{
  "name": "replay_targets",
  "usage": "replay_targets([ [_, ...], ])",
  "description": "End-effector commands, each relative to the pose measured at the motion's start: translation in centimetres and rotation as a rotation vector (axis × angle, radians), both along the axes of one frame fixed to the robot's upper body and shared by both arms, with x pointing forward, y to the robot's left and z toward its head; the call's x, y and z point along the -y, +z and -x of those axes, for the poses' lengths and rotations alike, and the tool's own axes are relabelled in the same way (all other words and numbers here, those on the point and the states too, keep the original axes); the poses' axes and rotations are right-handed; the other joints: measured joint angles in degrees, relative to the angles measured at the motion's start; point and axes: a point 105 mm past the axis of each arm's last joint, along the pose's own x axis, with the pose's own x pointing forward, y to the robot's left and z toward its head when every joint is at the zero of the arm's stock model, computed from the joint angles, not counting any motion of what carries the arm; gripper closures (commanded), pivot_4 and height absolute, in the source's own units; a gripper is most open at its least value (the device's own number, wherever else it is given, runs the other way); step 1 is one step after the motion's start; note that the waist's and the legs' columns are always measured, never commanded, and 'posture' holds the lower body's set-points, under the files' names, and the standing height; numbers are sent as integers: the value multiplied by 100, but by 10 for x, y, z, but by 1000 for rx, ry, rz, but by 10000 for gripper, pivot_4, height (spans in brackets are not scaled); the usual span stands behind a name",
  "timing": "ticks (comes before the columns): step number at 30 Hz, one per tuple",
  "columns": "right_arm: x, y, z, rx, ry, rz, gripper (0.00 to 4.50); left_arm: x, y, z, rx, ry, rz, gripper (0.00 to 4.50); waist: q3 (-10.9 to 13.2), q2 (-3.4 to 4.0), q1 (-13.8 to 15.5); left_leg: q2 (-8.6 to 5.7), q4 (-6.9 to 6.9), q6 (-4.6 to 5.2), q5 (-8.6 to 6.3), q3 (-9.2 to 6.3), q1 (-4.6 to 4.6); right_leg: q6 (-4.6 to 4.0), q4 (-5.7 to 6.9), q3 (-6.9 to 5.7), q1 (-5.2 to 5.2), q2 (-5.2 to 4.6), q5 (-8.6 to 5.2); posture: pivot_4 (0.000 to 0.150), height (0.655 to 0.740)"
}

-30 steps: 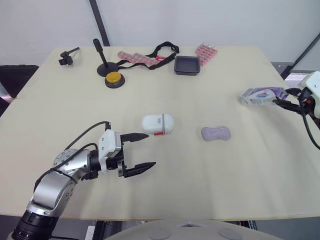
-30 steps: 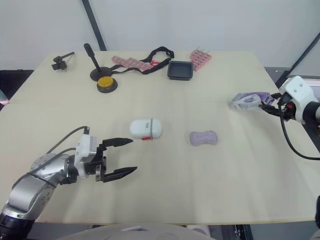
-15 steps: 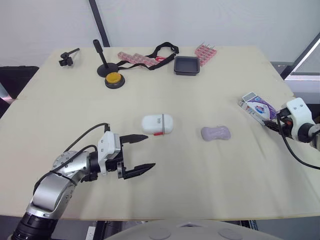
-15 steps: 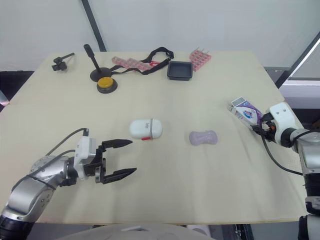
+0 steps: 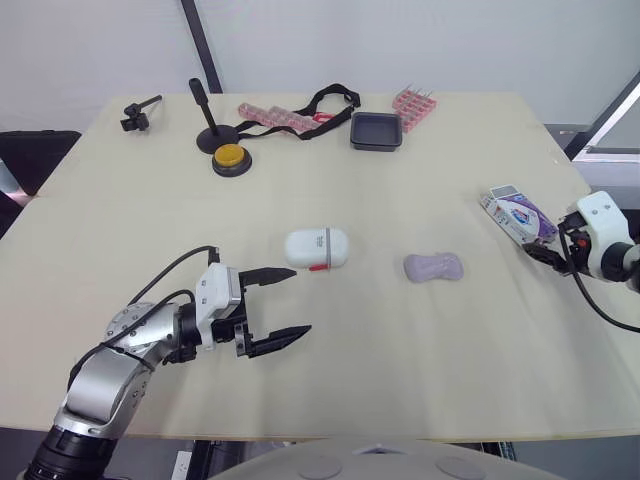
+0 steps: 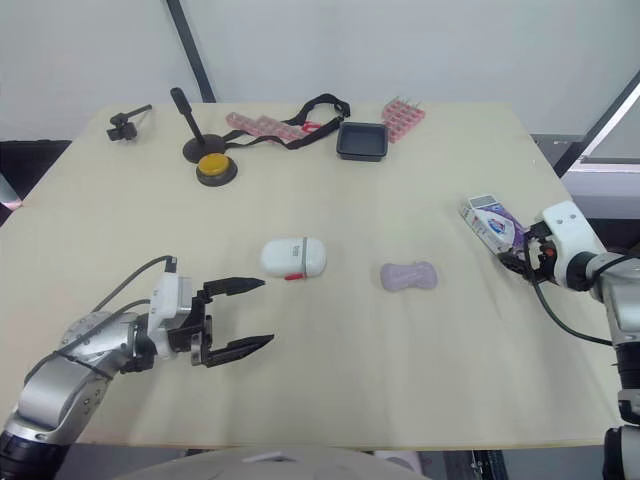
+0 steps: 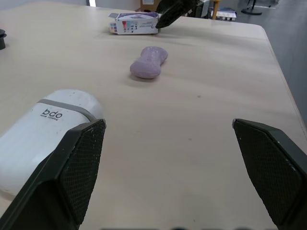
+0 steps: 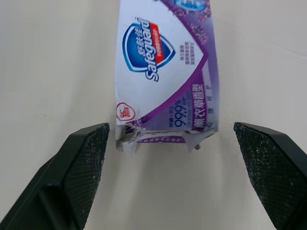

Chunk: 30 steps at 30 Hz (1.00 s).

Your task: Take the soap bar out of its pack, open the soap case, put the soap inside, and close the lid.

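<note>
- Beige table (image 5: 150,220), white wall behind, dark pole leaning at the back.
- Left gripper (image 5: 300,300): fingers spread wide, low over the table, nothing between them.
- Soap case (image 5: 316,248): white, oval, grey band, small red tab, lid shut. Lies flat just ahead of the left gripper, right beside the tip of its farther finger; can't tell if they touch.
- Soap bar (image 5: 432,267): purple, peanut-shaped, bare on the table. Sits past the case from the left gripper, about midway between the two grippers, touching neither.
- Right gripper (image 6: 516,262): fingers wide apart, gripping nothing, down near the table's right edge.
- Soap pack (image 8: 165,72): white and purple carton, printed face up, flat on the table. Its torn end points at the right gripper and lies in the gap between the fingers (image 8: 86,163), with clear table on each side, not touching.
- Far from both grippers, along the back edge:
  - yellow button (image 5: 231,158) on a black base
  - black stand (image 5: 208,125) just behind it
  - small black clamp (image 5: 138,111) toward the left corner
  - pink blister strips (image 5: 270,117) with a black strap (image 5: 325,100) lying over them
  - black tray (image 5: 376,130)
  - pink rack (image 5: 412,103) just beside the tray
</note>
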Motion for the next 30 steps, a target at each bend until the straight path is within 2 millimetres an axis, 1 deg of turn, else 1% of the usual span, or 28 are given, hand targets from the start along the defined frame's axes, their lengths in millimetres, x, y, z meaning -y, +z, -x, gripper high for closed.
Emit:
replay_targets([
  [1,-20,67,-1,267,239,11,167,-6,7,-10,48,24,-7,0,3,7,-4,0,0,0,0,1,0,0,0,1,0,0,0,1500,7291],
  [3,-44,82,6,367,399,-2,167,-8,8,-15,60,31,-14,0,3,6,-15,0,-2,1,0,8,2,0,2,8,0,-1,0,1500,7291],
  [5,-68,85,15,420,524,-29,167,-8,9,-20,68,34,-16,0,2,4,-23,3,-4,1,-1,8,4,0,2,8,0,1,0,1500,7291],
  [6,-83,85,23,439,599,-61,167,-8,10,-22,74,33,-18,0,-1,-2,-26,5,-7,2,-1,8,5,0,2,7,0,2,0,1500,7291],
  [8,-111,77,42,447,729,-139,167,-9,12,-26,84,32,-23,0,-4,-11,-2,9,-9,2,0,8,5,0,1,3,0,2,0,1500,7291],
  [9,-120,73,49,443,768,-175,167,-9,12,-28,86,31,-24,0,-4,-10,13,8,-11,2,-1,7,3,0,-3,-1,0,2,0,1500,7291],
  [10,-133,62,63,416,838,-194,167,-9,13,-31,91,24,-31,0,-4,-8,26,5,-11,2,-1,6,5,0,-5,-2,-2,0,0,1500,7291],
  [12,-145,49,80,381,917,-212,167,-9,14,-34,98,14,-40,0,-4,-8,38,-1,-10,3,0,6,7,0,-6,-6,-12,-8,0,1500,7291],
  [13,-149,44,87,365,930,-245,167,-10,14,-37,102,8,-46,0,-3,-8,12,-3,-6,3,0,5,6,0,-9,-6,-12,-10,0,1500,7291],
  [15,-155,33,99,341,951,-285,167,-10,16,-42,115,-5,-65,0,-3,-13,4,-7,-4,4,-1,6,5,0,-10,-3,-11,-17,0,1500,7291],
  [17,-156,22,110,322,976,-288,167,-10,17,-49,142,-30,-96,0,-4,-14,-4,-4,-4,3,-1,5,6,0,-9,-4,-7,-21,0,1500,7291],
  [19,-154,13,117,312,979,-284,167,-10,17,-57,171,-55,-129,0,-4,-13,-17,-4,-5,3,-1,5,7,0,-9,-3,-7,-23,0,1500,7291],
  [22,-147,2,122,304,936,-276,167,-3,18,-78,206,-96,-192,0,-5,-15,-16,-4,-5,4,0,5,6,0,-8,-4,-7,-25,0,1500,7291],
  [27,-141,0,119,318,875,-256,167,12,9,-96,208,-206,-306,0,-5,-15,-46,-9,-5,4,0,4,3,0,-9,-3,-8,-32,0,1500,7291],
  [30,-140,5,116,332,860,-252,167,22,4,-102,184,-269,-352,0,-5,-16,-51,-7,-8,4,0,4,0,0,-9,-4,-8,-33,0,1500,7291],
])
